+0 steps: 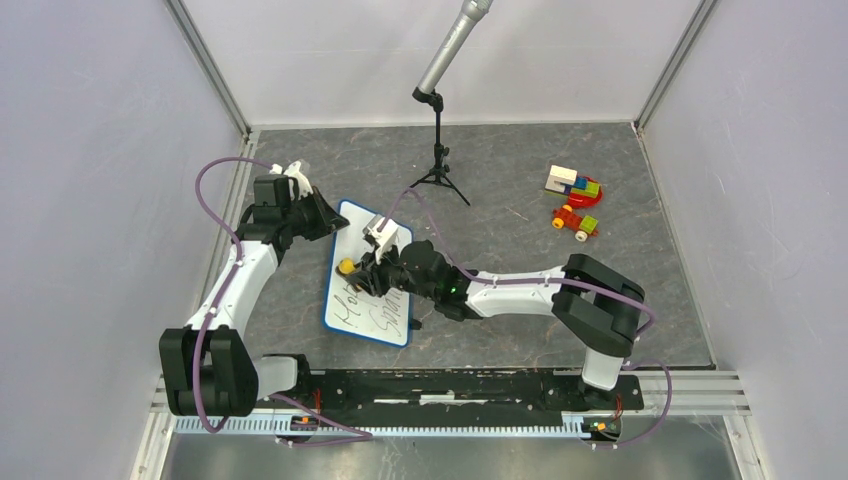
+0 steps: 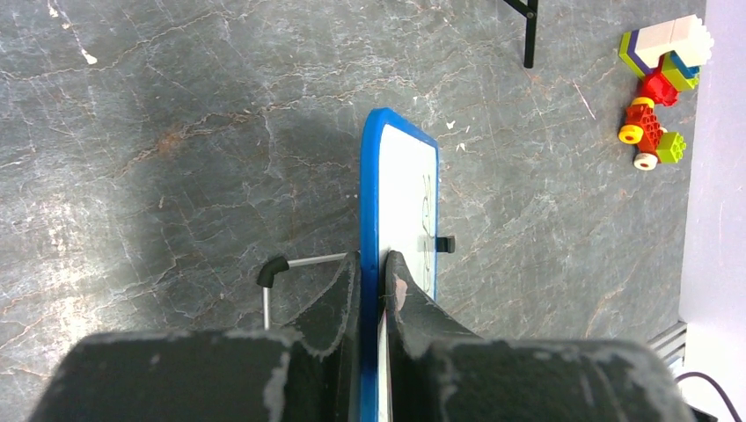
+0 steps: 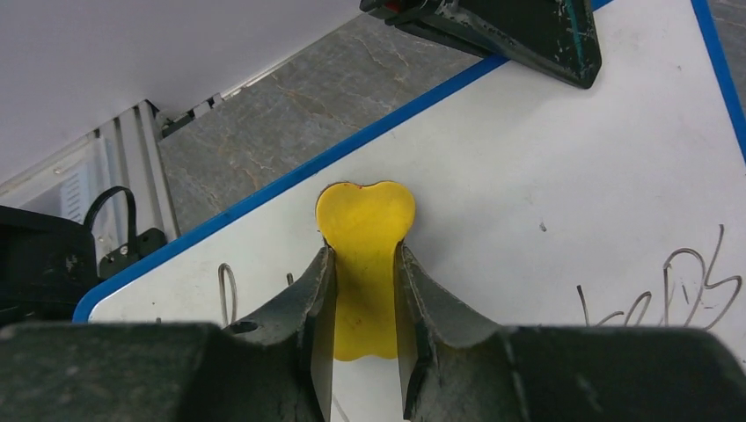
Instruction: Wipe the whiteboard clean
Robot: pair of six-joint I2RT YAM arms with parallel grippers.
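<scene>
I work on a dark grey, stone-veined tabletop (image 1: 520, 170), flecked here and there with pale scuffs. Plain pale walls close it in on the left (image 1: 90, 200), back (image 1: 400, 50) and right (image 1: 770, 200), joined by slanting aluminium posts (image 1: 208, 65). A ribbed aluminium rail (image 1: 700, 385) runs along my near edge. Toward the back stands a small black tripod (image 1: 438, 150) carrying a grey tube (image 1: 455, 40), perhaps a microphone. The light is even, and the shadows are soft.

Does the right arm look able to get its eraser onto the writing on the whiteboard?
Probably yes: the right gripper holds the eraser over the whiteboard, with writing close beside it and nothing between.
</scene>
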